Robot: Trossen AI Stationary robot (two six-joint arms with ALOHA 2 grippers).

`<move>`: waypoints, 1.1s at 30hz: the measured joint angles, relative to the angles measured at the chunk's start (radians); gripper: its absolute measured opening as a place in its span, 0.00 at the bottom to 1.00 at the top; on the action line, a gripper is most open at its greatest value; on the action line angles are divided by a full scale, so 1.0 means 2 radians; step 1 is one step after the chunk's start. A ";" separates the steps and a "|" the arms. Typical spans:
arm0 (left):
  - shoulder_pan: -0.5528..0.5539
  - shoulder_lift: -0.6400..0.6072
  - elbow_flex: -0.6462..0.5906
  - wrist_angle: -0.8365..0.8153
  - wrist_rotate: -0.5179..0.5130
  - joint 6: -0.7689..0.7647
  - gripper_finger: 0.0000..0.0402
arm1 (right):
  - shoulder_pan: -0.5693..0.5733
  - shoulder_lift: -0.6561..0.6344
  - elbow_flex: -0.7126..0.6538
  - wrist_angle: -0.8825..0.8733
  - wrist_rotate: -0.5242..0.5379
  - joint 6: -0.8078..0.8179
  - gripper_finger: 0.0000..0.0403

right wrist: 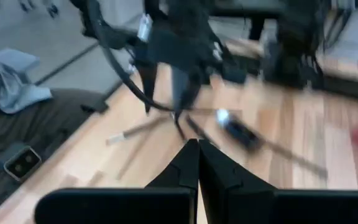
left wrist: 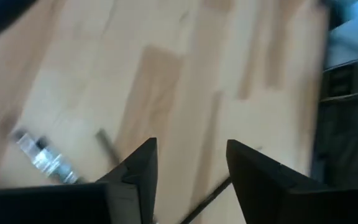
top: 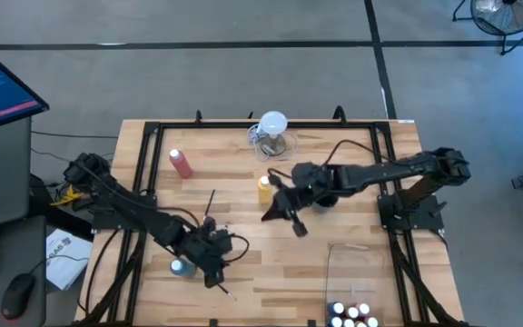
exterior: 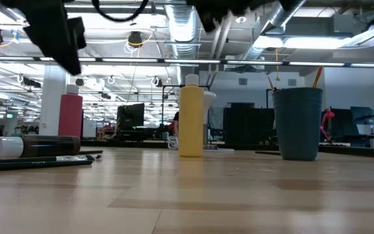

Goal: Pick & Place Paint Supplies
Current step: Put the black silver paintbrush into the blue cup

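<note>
Wooden bench point(top: 334, 272): left hand point(top: 214, 259), fingers spread, over paintbrushes point(top: 211, 207) near the front edge; right hand point(top: 284, 216) (fingers pressed together, empty) beside the upright yellow bottle point(top: 264, 188).

The middle of the desk point(top: 243, 272) lies bare between the two arms, wide enough for a pincer to pass. At the far edge a small lamp stands, with the yellow squeeze bottle point(top: 265, 189) just in front of it and the pink-red bottle point(top: 181, 163) off to the left. Thin paintbrushes point(top: 211, 205) lie scattered near the left pincer point(top: 214, 261). The clear bin point(top: 357, 272) fills the near right corner
</note>
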 joint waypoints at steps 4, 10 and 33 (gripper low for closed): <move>0.012 0.014 0.016 -0.074 0.042 -0.049 0.37 | 0.002 -0.005 -0.005 -0.013 -0.013 0.007 0.00; 0.015 0.017 0.012 -0.084 0.093 -0.067 0.37 | 0.024 -0.033 -0.008 -0.053 -0.027 -0.008 0.00; -0.015 0.024 0.011 -0.181 0.173 -0.117 0.30 | 0.057 -0.074 -0.025 -0.080 -0.013 -0.019 0.00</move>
